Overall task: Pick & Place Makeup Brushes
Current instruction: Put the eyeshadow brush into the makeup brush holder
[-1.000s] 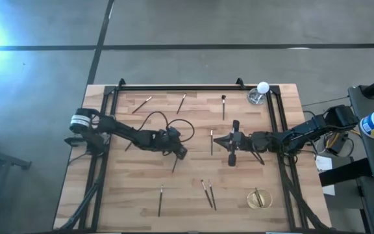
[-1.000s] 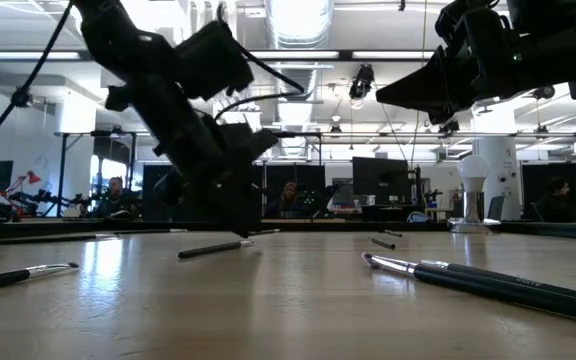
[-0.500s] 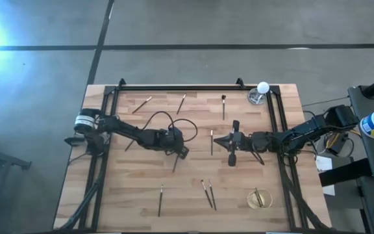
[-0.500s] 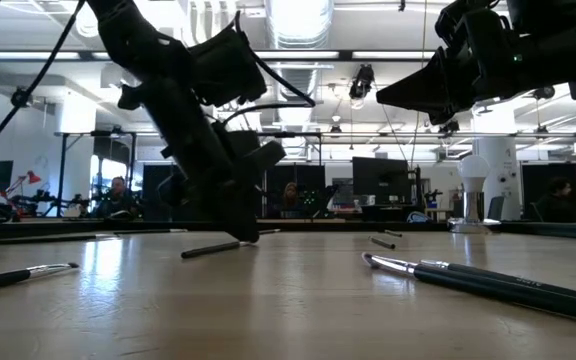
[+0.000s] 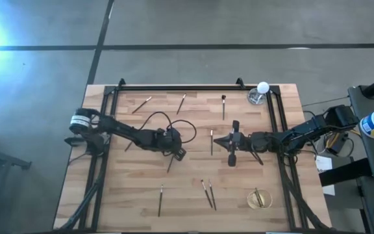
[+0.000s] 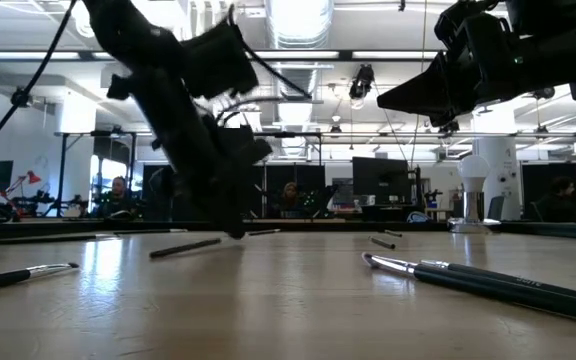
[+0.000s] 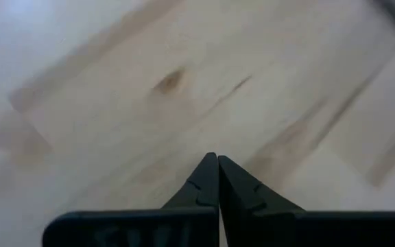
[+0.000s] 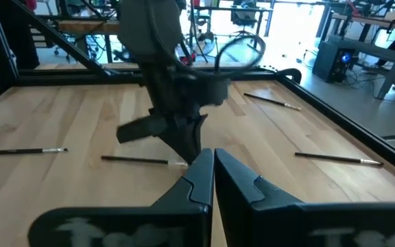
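Note:
Several makeup brushes lie flat on the wooden table (image 5: 135, 188). One brush (image 5: 171, 164) (image 6: 183, 247) (image 8: 142, 160) lies just beside the tips of my left gripper (image 5: 182, 154) (image 6: 236, 232) (image 7: 217, 158), which slants down at the table's middle. It is shut, and the left wrist view shows nothing between its fingers. My right gripper (image 5: 217, 140) (image 8: 211, 152) hovers level and shut to its right, above the table. Another brush (image 5: 211, 142) lies between the two grippers. My left gripper points steeply down, with its shut tips next to the near brush's pale end (image 8: 181, 163). I cannot tell whether they touch that end. The brush lies flat on the table.
More brushes lie at the far side (image 5: 141, 104) (image 5: 182, 103) (image 5: 223, 106) and the near side (image 5: 160, 199) (image 5: 208, 194). A gold dish (image 5: 259, 198) stands near right, and a glass with a white ball (image 5: 260, 94) far right. A black cable loop (image 5: 167, 122) trails behind my left gripper.
My left gripper has shut while staying over the same spot. The brush beside it has slid a little toward the table's left and turned slightly, still flat on the table.

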